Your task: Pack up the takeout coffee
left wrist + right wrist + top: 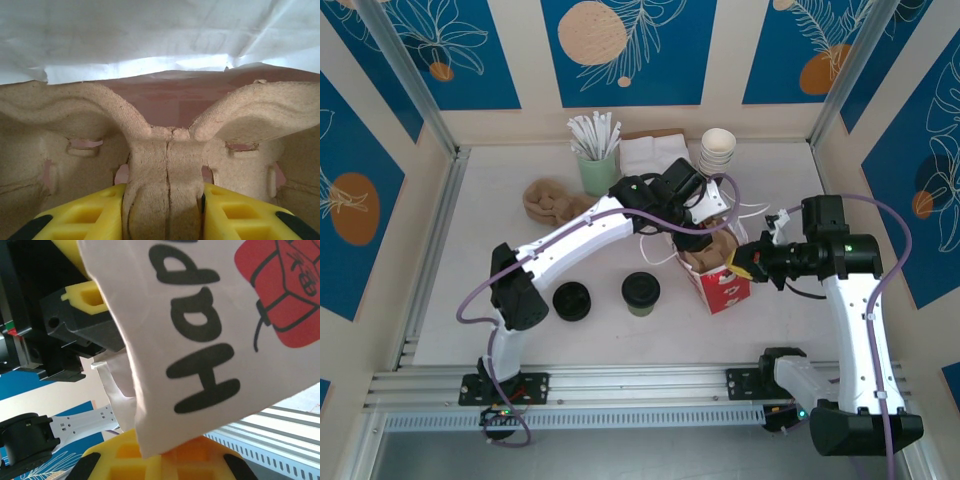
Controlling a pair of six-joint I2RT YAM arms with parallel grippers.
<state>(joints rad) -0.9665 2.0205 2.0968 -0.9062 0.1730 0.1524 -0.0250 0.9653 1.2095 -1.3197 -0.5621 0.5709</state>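
Observation:
The takeout coffee [641, 293], a short pale cup with a black lid, stands upright on the table left of the red-and-white paper bag [725, 287]. Neither gripper touches it. My left gripper [708, 220] reaches over the bag's open mouth. In the left wrist view it [164, 200] is partly open around the middle ridge of a brown pulp cup carrier [165, 150], which sits inside the bag [150, 30]. The carrier [712, 252] shows in the bag's opening. My right gripper [746, 263] is shut on the bag's right rim; the printed bag wall [200, 340] runs down between its yellow fingers [150, 460].
A loose black lid [571, 301] lies left of the coffee. At the back are a second brown carrier [550, 200], a green cup of white sticks [597, 165], white napkins [650, 152] and stacked lidless cream cups [717, 150]. Walls close in on three sides.

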